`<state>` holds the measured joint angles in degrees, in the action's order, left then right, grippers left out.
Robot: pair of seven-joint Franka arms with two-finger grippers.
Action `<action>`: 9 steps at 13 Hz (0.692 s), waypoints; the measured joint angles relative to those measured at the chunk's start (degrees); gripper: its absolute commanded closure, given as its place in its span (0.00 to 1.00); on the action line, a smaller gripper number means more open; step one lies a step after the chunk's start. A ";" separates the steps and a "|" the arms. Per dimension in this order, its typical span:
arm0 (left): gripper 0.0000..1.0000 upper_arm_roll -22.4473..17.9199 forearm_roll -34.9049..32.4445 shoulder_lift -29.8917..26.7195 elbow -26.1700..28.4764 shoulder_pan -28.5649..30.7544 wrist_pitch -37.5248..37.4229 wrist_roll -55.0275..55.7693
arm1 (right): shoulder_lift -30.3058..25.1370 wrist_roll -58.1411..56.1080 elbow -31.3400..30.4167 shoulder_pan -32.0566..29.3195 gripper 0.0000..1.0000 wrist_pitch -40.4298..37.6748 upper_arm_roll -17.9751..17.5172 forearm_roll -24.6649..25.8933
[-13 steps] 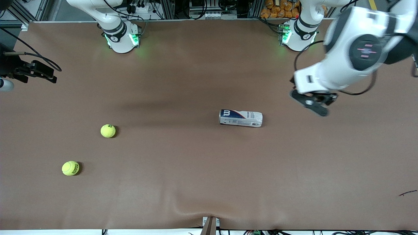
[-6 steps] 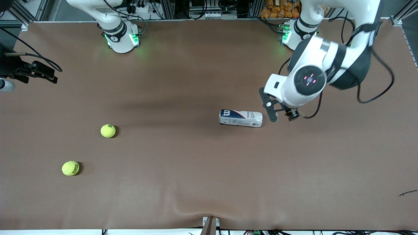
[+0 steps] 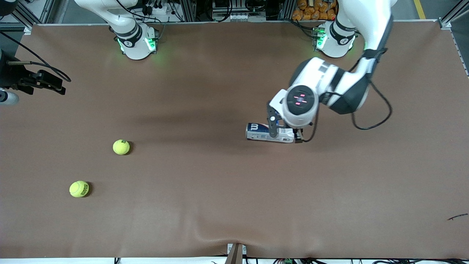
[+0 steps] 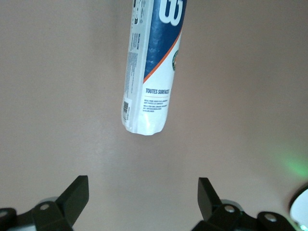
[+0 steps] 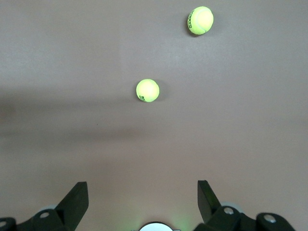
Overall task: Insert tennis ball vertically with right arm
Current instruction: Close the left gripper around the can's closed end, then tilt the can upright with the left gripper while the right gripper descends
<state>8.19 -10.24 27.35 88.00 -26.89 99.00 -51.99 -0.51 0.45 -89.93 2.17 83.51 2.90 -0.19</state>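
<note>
Can (image 3: 270, 132) lying flat on table (image 3: 234, 205): light, stiff, slick; best gripped across its middle. Left gripper (image 3: 284, 131) hovering over can, wide open, empty. Right gripper (image 5: 143, 204) waiting over the table's right-arm end, open, empty; balls (image 3: 121, 147) fuzzy, easy.

This was a robotics lab: two white Franka arm bases (image 3: 137, 44) with green status lights were bolted along a brown-covered desk (image 3: 220, 205), backed by aluminium framing (image 3: 190, 9), bundled cables (image 3: 154, 7) and electronics.
</note>
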 measured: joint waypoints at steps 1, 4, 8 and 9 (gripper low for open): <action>0.00 0.05 -2.00 1.01 -0.04 -1.42 0.63 1.57 | 0.37 0.00 -0.03 -0.01 0.00 0.54 0.05 0.00; 0.00 0.11 -4.08 3.83 -0.21 -5.02 4.42 5.94 | 2.11 0.01 -0.06 -0.01 0.00 2.76 0.13 0.07; 0.00 -0.14 -4.14 6.97 -0.27 -4.90 9.38 5.83 | 4.33 1.70 -0.08 -0.03 0.00 4.03 0.30 0.07; 0.00 -0.14 -4.14 7.61 -0.27 -4.84 9.96 5.81 | 4.38 3.16 -0.07 -0.01 0.00 4.01 0.27 0.07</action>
<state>8.05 -14.38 34.96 87.73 -31.73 108.96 -46.18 3.86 3.61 -90.00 2.15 87.52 3.17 -0.12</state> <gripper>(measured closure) 0.000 0.000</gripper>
